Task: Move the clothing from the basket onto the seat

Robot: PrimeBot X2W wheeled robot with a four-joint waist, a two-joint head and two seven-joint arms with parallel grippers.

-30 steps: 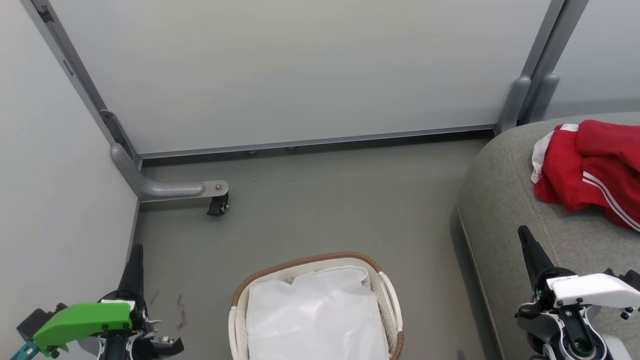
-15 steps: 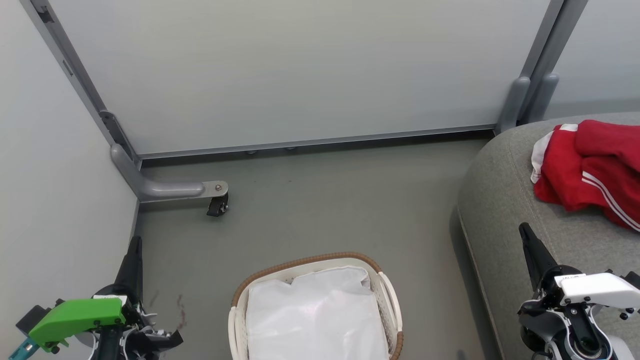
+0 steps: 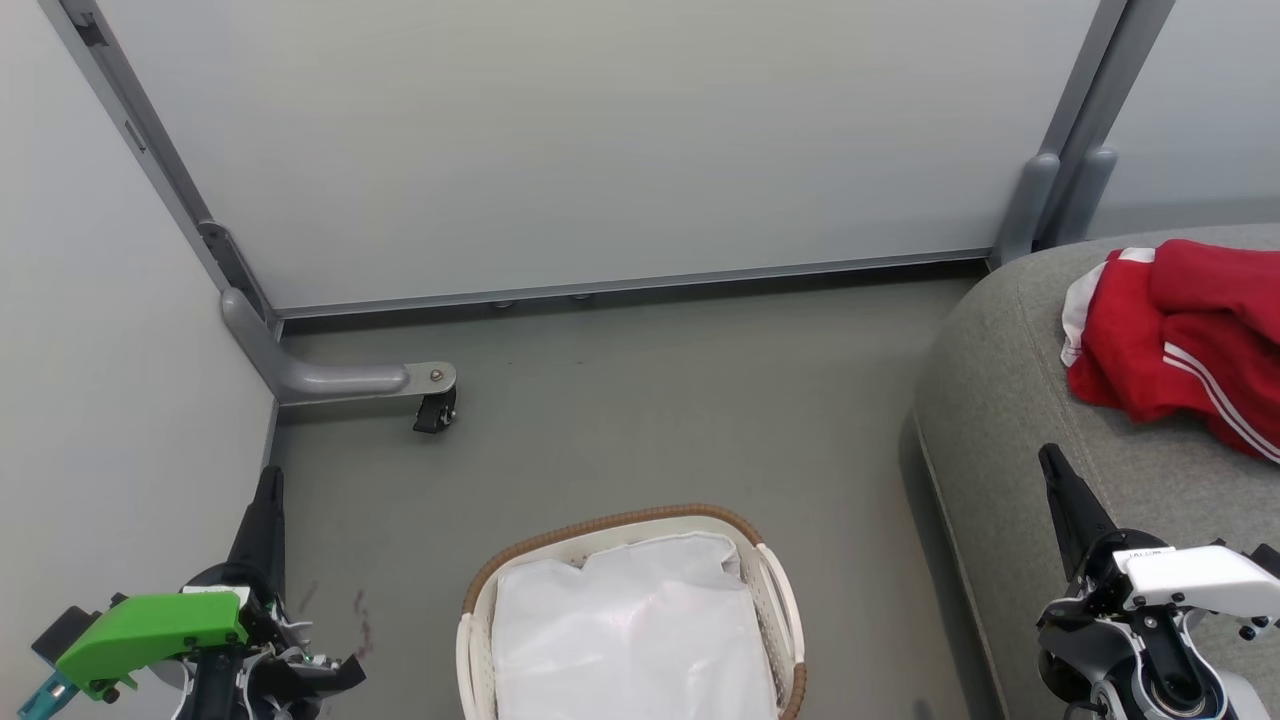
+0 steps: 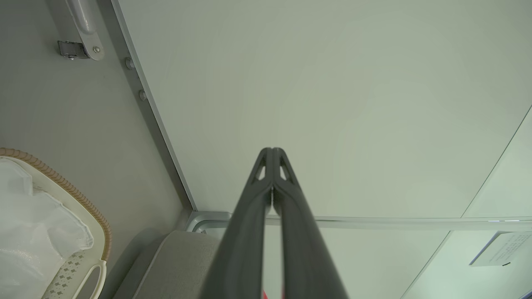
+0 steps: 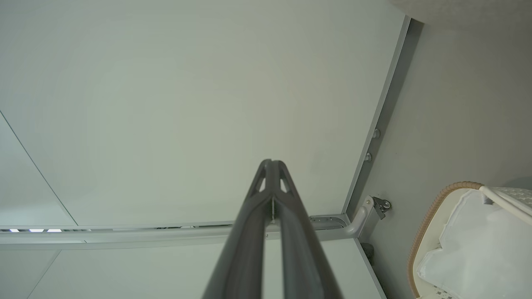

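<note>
Head view: clothing (image 3: 1175,345) on seat (image 3: 1000,420), beyond clenched empty right claw (image 3: 1049,460); left claw (image 3: 270,480) clenched too.

Red white-striped clothing (image 3: 1180,340), grey seat (image 3: 1010,400)

The head camera looks steeply down from above on the grey floor (image 3: 650,420), the oval white perforated plastic basket (image 3: 610,522) with brown woven rim at its bottom edge. Wrist cameras sit close behind the left gripper (image 4: 272,150) and right gripper (image 5: 272,162), facing the pale flat partition panel (image 4: 332,104); all three views share basket and panel
</note>
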